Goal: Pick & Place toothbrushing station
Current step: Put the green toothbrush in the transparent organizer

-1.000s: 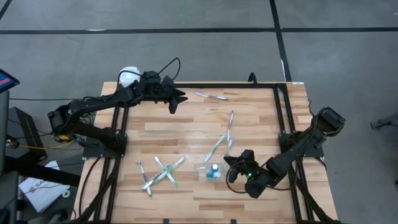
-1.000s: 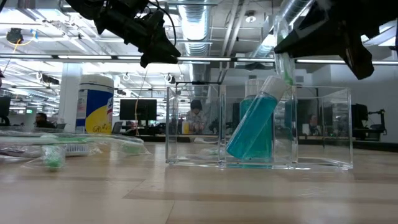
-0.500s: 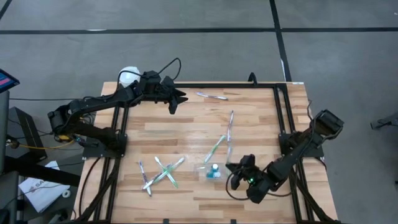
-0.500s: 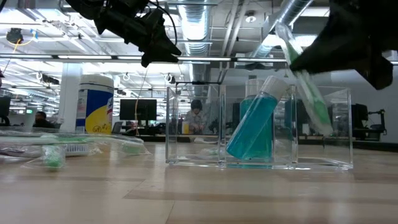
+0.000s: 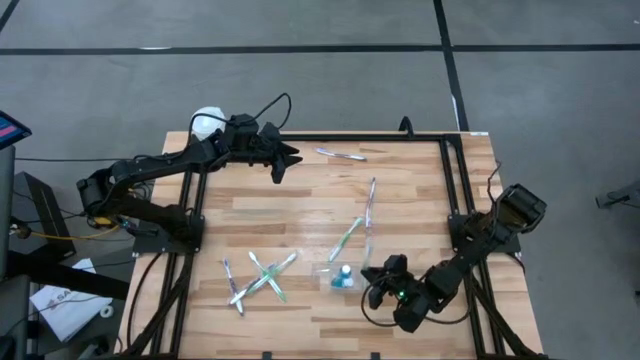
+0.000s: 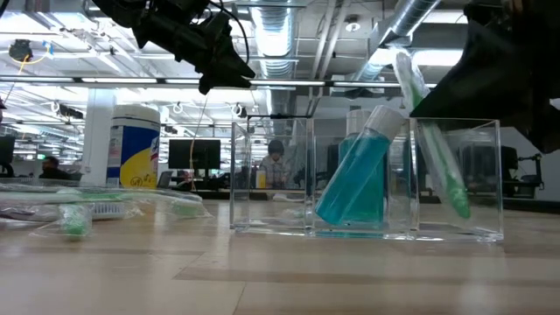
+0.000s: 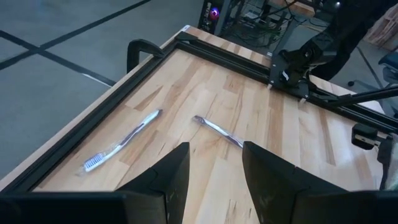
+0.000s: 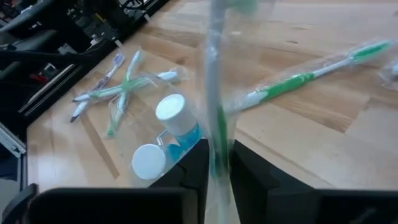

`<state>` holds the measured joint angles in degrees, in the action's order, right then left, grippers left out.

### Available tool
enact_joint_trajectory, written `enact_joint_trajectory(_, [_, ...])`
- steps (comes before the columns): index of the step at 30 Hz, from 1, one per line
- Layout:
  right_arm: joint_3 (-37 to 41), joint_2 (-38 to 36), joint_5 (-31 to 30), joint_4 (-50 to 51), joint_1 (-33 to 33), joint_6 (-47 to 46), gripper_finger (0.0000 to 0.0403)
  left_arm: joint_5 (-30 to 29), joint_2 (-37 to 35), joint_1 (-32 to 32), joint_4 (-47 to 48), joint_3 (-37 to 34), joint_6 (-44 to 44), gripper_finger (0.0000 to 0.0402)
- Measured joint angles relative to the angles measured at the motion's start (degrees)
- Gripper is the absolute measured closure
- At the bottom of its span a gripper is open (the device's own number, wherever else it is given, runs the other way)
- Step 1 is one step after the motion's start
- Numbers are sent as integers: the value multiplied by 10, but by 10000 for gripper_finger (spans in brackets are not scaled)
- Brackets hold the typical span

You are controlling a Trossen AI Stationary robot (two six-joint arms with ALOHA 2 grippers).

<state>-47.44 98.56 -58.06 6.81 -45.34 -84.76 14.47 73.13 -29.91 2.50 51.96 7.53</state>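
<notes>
The clear plastic organizer (image 6: 366, 179) stood near the surface's (image 5: 300, 210) front edge, right of middle, with two teal-blue tubes (image 6: 354, 179) in its middle compartment. The right gripper (image 5: 385, 283) hung just beside it, jaws pinching a wrapped green toothbrush (image 6: 433, 144) that stood tilted in the end compartment. The left gripper (image 5: 287, 157) hovered near the far edge, jaws spread and empty. Other toothbrushes (image 5: 258, 277) lay scattered toward the front-left.

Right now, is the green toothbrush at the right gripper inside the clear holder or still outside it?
Inside. In the low view the green toothbrush stands tilted in the end compartment of the clear holder, its head up, next to the teal tube.
</notes>
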Motion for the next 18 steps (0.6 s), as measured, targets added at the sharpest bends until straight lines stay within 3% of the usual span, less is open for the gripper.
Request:
enact_joint_trajectory(6, [0, -4, 15, -24, 0, 8, 306, 0, 0, 0, 0, 0, 0, 259])
enact_joint_trajectory(18, [-19, -40, 44, -6, -9, 26, 173, 0, 0, 0, 0, 0, 0, 259])
